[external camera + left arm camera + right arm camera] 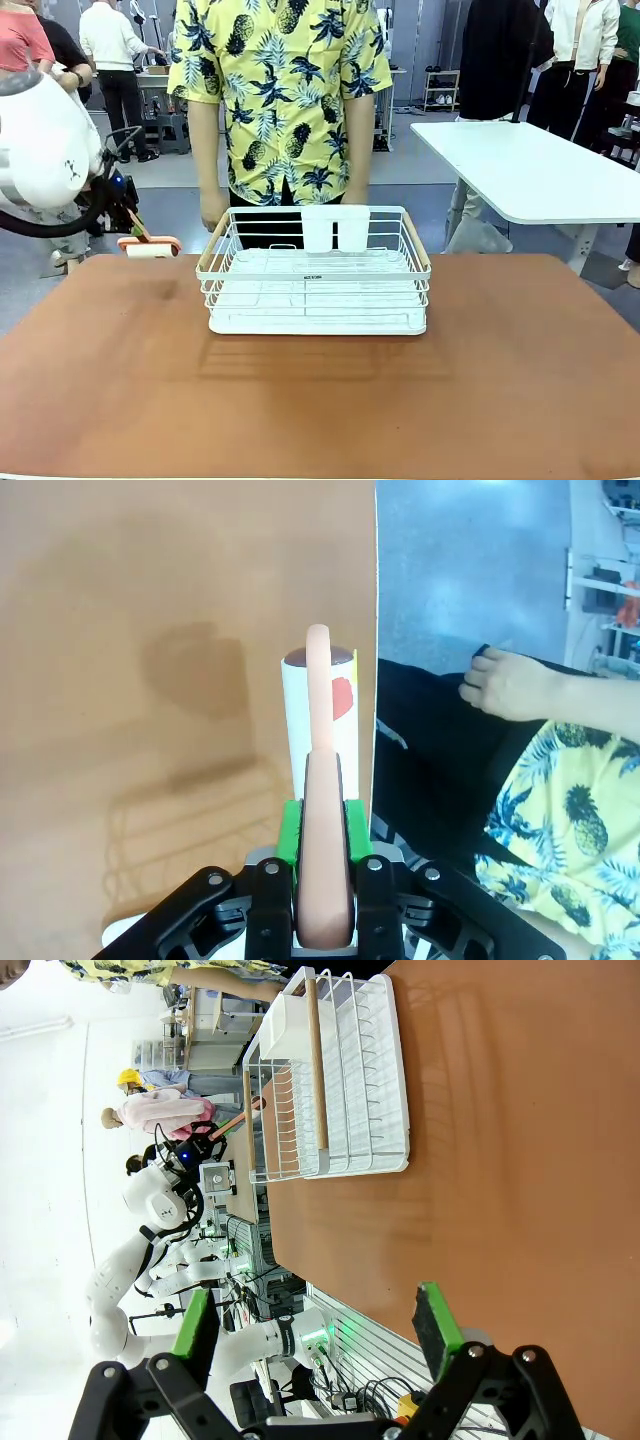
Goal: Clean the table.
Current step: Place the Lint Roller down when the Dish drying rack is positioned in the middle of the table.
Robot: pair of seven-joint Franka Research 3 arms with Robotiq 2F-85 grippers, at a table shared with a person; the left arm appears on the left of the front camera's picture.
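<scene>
**A:** Nearest the lens is bare counter (320, 420) — the reddish-brown top runs from the front edge to the far side, widest thing in view, no crumbs or spills that I can make out. What's at the left?

**B:** The left claw (322, 880), pinching a peach-coloured handle (322, 880) between its green pads (290, 830). In its wrist view the handle runs forward to a white roller (320, 715) with a dark end and a red patch — it looks like a lint roller, though I can't be sure. In the front view it sits at the counter's far-left edge (150, 246), held clear of the surface.

**A:** And the middle?

**B:** A white wire dish rack (316, 272) with wooden side rails, standing on the counter near the far edge. Just behind it stands a person in a yellow print shirt (280, 90), hands down at the sides.

**A:** The right?

**B:** The right claw (315, 1325) hangs spread wide above the counter with nothing between its pads, well apart from the rack.

**A:** So which step?

**B:** I'd judge the wiping is over and the tool, still in hand, is being put down. Next the roller must be set down at the counter's far-left corner and let go — keeping clear of the rack.
</scene>
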